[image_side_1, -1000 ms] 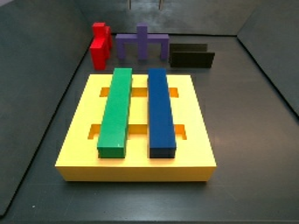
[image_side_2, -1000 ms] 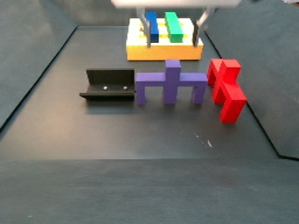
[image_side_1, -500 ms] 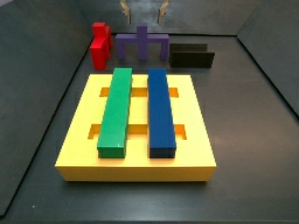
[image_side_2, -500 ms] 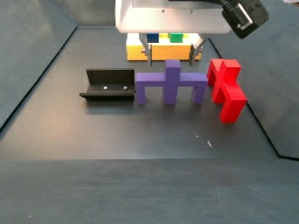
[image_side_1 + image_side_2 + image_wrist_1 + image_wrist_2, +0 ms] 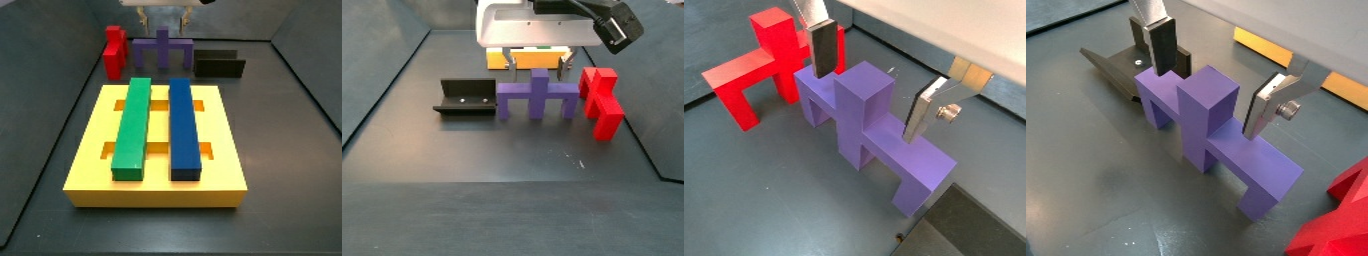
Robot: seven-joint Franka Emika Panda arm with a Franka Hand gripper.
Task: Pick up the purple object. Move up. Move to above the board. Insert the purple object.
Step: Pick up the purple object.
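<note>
You have the board (image 5: 158, 140) filling the centre and lower half of a side view, flat on the dark surface (image 5: 502, 200), with a long green bar (image 5: 131, 128) and a long blue bar (image 5: 183, 128) lying lengthwise in its top slots. In a side view only a yellow strip of it shows behind the pincer body.

The purple object (image 5: 539, 96) stands upright on the surface, upper centre in both side views, stub pointing up. The red block (image 5: 600, 101) stands just beside it on one end; the fixture (image 5: 466, 98) sits near its other end.

Your pincer (image 5: 874, 81) is directly over the purple object, open. In both wrist views the two fingers (image 5: 1164, 49) straddle the central stub, one on each side; contact with it cannot be confirmed.
</note>
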